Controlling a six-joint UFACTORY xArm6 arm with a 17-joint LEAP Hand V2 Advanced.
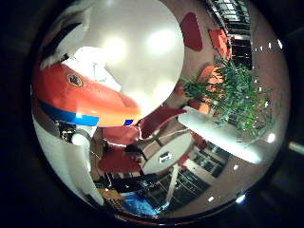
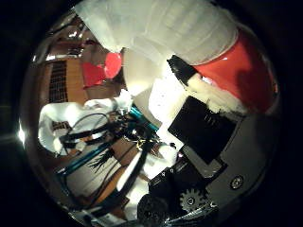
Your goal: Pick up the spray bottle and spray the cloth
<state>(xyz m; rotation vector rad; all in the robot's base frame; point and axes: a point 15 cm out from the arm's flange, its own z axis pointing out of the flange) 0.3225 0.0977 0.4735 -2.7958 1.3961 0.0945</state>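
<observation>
one spray bottle [image 1: 142, 52] shows in both palm views, right against the palm | hand [image 2: 208, 142] looks curled round its white body and orange head | you should expect smooth, slippery plastic, likely light | grip the neck, keep trigger reachable | cloth not seen

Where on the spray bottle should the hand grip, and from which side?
Grip the spray bottle around its orange-red body, palm against the rounded side, as the hand sits now. The body shows in both palm views, and one of the fingers curls across it, so it seats close. The trigger isn't visible, so I can't place a finger for it.
</observation>
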